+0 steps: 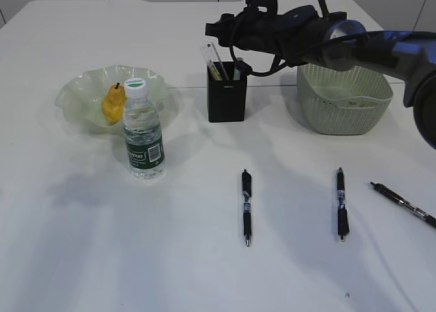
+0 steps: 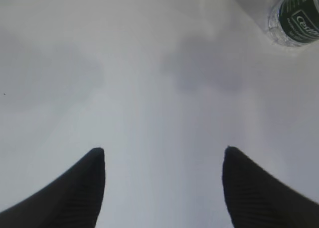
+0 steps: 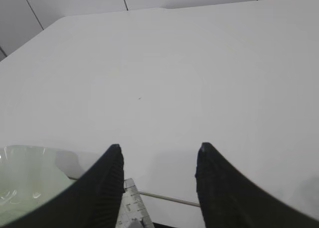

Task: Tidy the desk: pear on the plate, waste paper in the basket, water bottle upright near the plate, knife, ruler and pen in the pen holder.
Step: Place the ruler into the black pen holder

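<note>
Three pens (image 1: 246,207) lie on the worktop (image 1: 204,271); the ruler (image 1: 215,60) stands in the pen holder (image 1: 227,92). My right gripper (image 3: 158,153) hangs above it, part open and empty; next I fetch a pen. Left gripper (image 2: 163,153) wide, idle.

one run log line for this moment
pear: on plate | water bottle: upright | ruler: in pen holder | right tool: open above holder | pens: three on table

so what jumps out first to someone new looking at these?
The dark right arm reaching over the black pen holder at centre back, with the clear ruler standing in it. Then the upright water bottle in front of the plate holding the pear, and three pens lying along the front.
</note>
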